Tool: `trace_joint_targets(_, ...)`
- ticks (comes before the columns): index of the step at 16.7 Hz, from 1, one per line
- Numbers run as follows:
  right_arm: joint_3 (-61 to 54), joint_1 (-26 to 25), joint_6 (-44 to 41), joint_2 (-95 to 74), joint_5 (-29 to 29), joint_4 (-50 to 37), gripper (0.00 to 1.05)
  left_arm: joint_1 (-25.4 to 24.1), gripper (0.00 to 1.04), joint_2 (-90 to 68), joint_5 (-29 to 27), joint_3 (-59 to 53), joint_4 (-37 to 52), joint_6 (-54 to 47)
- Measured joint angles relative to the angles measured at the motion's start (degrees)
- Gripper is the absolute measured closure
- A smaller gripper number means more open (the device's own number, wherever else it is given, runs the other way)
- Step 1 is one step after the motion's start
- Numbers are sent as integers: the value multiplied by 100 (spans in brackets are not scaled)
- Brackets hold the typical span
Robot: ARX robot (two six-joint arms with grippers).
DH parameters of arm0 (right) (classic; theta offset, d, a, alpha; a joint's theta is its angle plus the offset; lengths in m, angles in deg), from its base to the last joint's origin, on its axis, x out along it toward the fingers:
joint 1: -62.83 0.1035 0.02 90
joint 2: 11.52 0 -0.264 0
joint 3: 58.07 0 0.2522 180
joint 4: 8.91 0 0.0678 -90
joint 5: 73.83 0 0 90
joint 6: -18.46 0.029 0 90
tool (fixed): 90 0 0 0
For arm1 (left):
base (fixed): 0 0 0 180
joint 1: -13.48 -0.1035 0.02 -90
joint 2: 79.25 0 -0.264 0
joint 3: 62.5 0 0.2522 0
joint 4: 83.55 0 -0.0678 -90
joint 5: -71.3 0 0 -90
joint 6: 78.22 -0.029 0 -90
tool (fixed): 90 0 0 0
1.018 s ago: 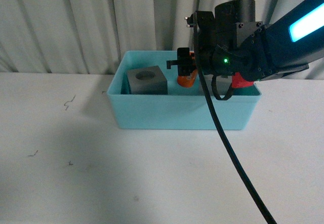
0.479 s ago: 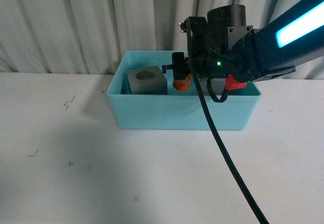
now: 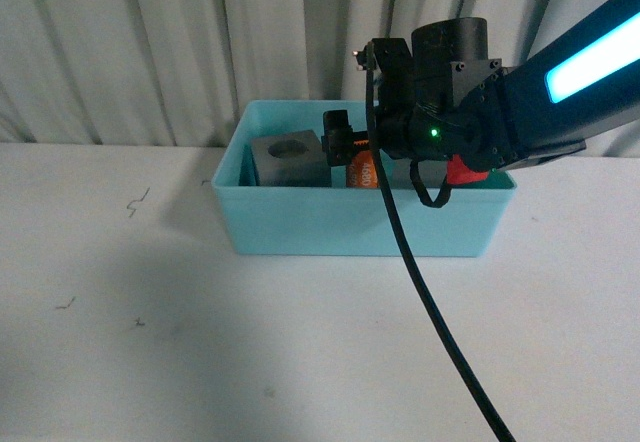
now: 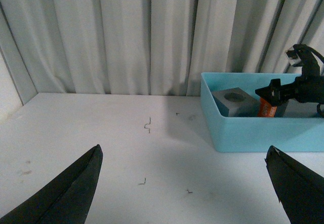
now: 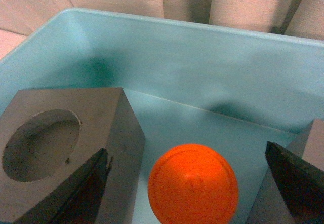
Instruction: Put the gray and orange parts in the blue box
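Observation:
The blue box (image 3: 365, 227) stands at the back of the table. Inside it at the left sits a gray cube with a round top hole (image 3: 290, 159), and the orange cylinder (image 3: 362, 172) stands upright beside it. My right gripper (image 3: 352, 150) hovers open just above the cylinder. In the right wrist view the orange top (image 5: 193, 182) lies between the spread fingertips (image 5: 86, 183), touching neither. The round-hole cube (image 5: 61, 143) is on one side and a second gray cube (image 5: 309, 148) on the other. My left gripper (image 4: 185, 183) is open and empty over bare table, well away from the box (image 4: 263, 133).
Pleated grey curtains (image 3: 180, 42) hang close behind the box. The right arm's black cable (image 3: 440, 322) trails across the table in front of the box. The white tabletop (image 3: 150, 312) bears small dark marks.
The orange cylinder was tilted between the right fingers; it now stands upright on the box floor, free of them. The right wrist shifted slightly left.

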Motion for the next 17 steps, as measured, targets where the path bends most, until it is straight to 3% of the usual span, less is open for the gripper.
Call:
trace_joint_targets(6, -1016, -164, -109, 715, 136, -780, 6, 0, 7, 0, 0, 0, 2, 0)
trace_joint_targets(10, -2898, -365, -741, 2520, 632, -1681, 6, 0, 7, 0, -2, 0, 2, 0)
trace_joint_targets(13, -5517, -693, -452, 4546, 1742, -2181, 6, 0, 7, 0, 0, 0, 0, 0)
trace_joint_targets(17, -6743, -710, -111, 5239, 1919, -2142, 6, 0, 7, 0, 0, 0, 0, 0)
